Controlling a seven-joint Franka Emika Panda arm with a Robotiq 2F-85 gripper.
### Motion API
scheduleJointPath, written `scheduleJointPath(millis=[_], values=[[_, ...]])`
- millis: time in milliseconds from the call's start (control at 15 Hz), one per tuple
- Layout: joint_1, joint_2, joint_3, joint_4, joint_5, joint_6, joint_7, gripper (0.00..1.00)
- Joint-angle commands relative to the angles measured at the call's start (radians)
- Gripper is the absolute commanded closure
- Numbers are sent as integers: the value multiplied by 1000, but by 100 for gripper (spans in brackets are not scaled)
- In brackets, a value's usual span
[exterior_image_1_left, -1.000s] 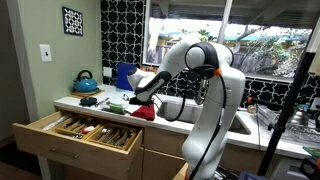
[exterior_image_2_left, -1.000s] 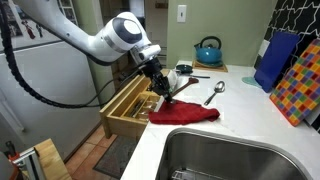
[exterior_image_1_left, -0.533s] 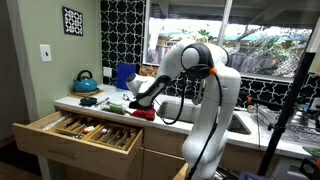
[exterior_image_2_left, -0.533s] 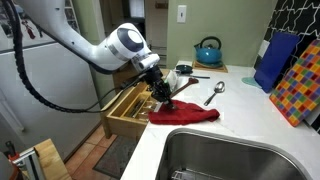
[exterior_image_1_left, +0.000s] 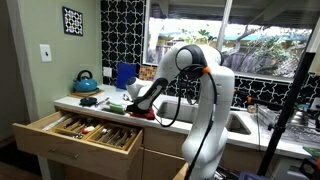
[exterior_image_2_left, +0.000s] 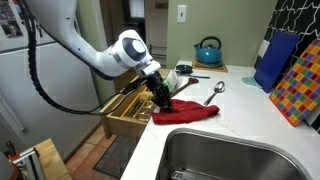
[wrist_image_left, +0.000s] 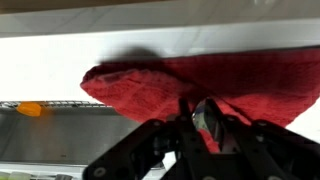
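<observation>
- The hand (exterior_image_2_left: 160, 95) hangs low over the front edge of the tabletop (exterior_image_2_left: 250, 105), just above the near end of the red cloth (exterior_image_2_left: 185, 114). It sits there because the cloth lies right at that edge.
- In the wrist view the fingers (wrist_image_left: 185, 125) stand close together over the cloth (wrist_image_left: 200, 80) with a small pale thing between them. I cannot tell whether they are clamped on it or parted.
- The red cloth lies crumpled and flat on the tabletop, between the open drawer (exterior_image_2_left: 125, 105) and the sink (exterior_image_2_left: 230, 150), with one end near the drawer side.
- The drawer (exterior_image_1_left: 75, 128) is pulled fully out below the hand (exterior_image_1_left: 133, 103), and its compartments of utensils are exposed.
- A spoon (exterior_image_2_left: 215, 92) lies beyond the cloth, and a blue kettle (exterior_image_2_left: 208, 50) stands further back, both well clear of the hand.
- I can read no brand, label or writing in any view; the patterned wall picture (exterior_image_1_left: 73, 20) bears no letters.
</observation>
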Motion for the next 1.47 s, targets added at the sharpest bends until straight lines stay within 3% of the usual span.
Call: scheduleJointPath(millis=[0,400,667,1000,1400], values=[[2,-23,-15,-13,41,5,-39,45],[-2,-77,-19,-10,55,98,-86,1],[-1,-34,-27,-4,230,244,-280,0],[-2,12,-28,32,434,215,-559,0],[3,79,-40,120,559,195,-743,0]])
